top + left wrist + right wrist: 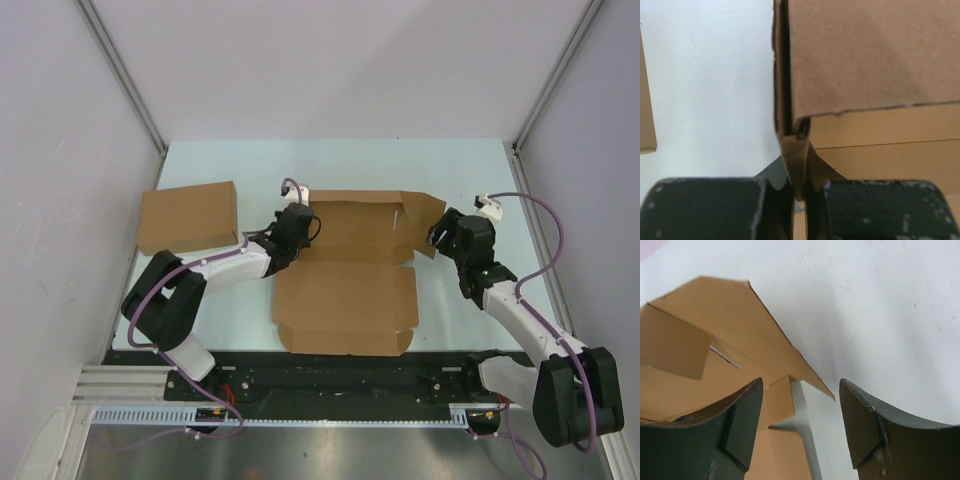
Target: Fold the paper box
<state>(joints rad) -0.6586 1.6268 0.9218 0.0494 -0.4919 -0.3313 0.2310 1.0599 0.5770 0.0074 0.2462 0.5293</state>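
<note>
Pale mint tabletop point(470, 170) fills your workspace, walled in by white panels. You'll find the paper box point(345, 295) at the centre of it, just ahead of the arm bases. Its near panel lies flat, and its far half has a low back wall and side flaps partly raised.

Your left gripper point(298, 215) sits at the box's far left corner, clenched on the upright left side wall point(794, 160). In the left wrist view, that thin cardboard edge is pinched between the two dark fingers point(710, 210).

Your right gripper point(440, 232) is at the far right corner, beside the angled right flap point(425, 222). Its fingers point(740, 425) stand spread wide and grasp nothing. In the right wrist view the flap's edge runs under the gap between them, and you cannot tell whether either finger touches it.

A plain cardboard box point(188, 217) rests at the far left of the table, apart from the paper box.
</note>
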